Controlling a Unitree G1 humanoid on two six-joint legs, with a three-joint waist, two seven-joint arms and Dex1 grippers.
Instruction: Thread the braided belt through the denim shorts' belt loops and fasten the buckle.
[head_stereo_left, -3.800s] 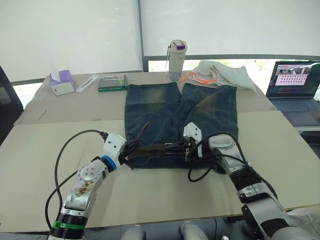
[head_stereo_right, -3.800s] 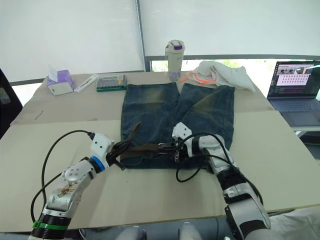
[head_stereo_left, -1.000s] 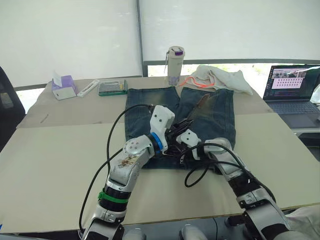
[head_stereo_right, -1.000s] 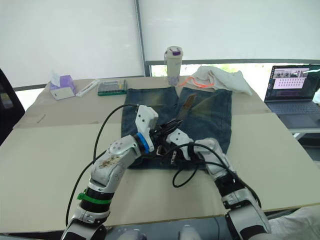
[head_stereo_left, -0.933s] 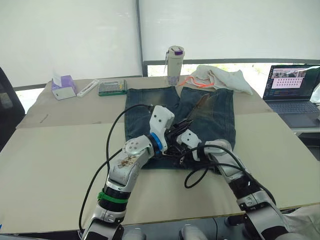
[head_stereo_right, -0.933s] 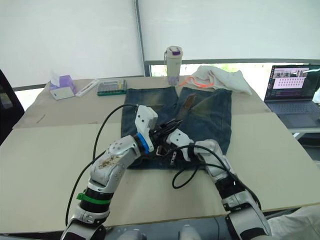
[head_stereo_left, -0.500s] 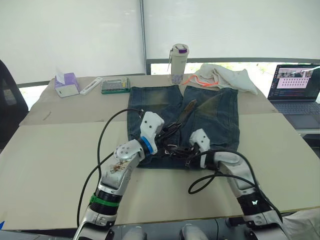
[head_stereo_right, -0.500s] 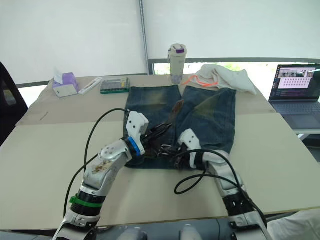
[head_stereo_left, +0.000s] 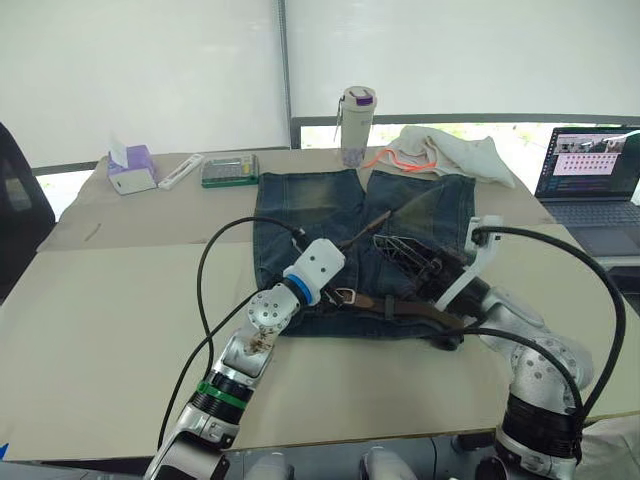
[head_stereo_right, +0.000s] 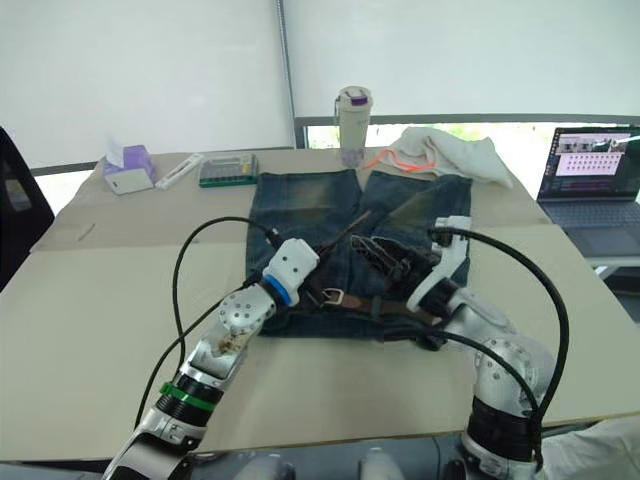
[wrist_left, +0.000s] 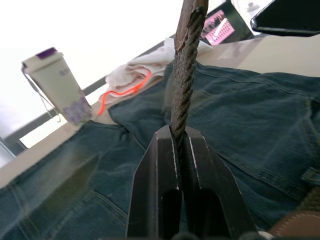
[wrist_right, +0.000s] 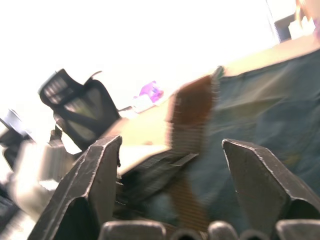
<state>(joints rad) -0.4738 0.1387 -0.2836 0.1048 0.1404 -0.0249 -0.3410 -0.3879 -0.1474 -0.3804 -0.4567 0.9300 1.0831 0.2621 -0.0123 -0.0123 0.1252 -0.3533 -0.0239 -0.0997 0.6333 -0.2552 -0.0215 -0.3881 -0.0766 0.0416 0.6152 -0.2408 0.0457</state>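
Observation:
The denim shorts (head_stereo_left: 310, 200) lie flat on the table with the waistband toward me. Along the waistband runs the braided belt (head_stereo_left: 415, 310), brown, under a belt loop (head_stereo_left: 388, 304). Its silver buckle (head_stereo_left: 347, 296) sits left of centre. My left gripper (wrist_left: 179, 137) is shut on the belt's tail end (wrist_left: 187, 60), which rises up and to the right over the shorts. Over the shorts' right leg, my right gripper (head_stereo_left: 405, 255) hangs open. In the right wrist view its fingers (wrist_right: 100, 170) stand wide apart, with the brown strap (wrist_right: 192, 115) beyond the gap, untouched.
A bottle (head_stereo_left: 356, 125) and a cream cloth with orange trim (head_stereo_left: 450, 155) sit behind the shorts. A laptop (head_stereo_left: 595, 165) is at the far right; a tissue box (head_stereo_left: 130, 168) and a green case (head_stereo_left: 229, 170) are at the far left. Black cables loop from both arms.
My right gripper has opened and swung from the waistband's middle up over the right leg. The belt now lies stretched along the waistband. The left gripper keeps hold of the tail.

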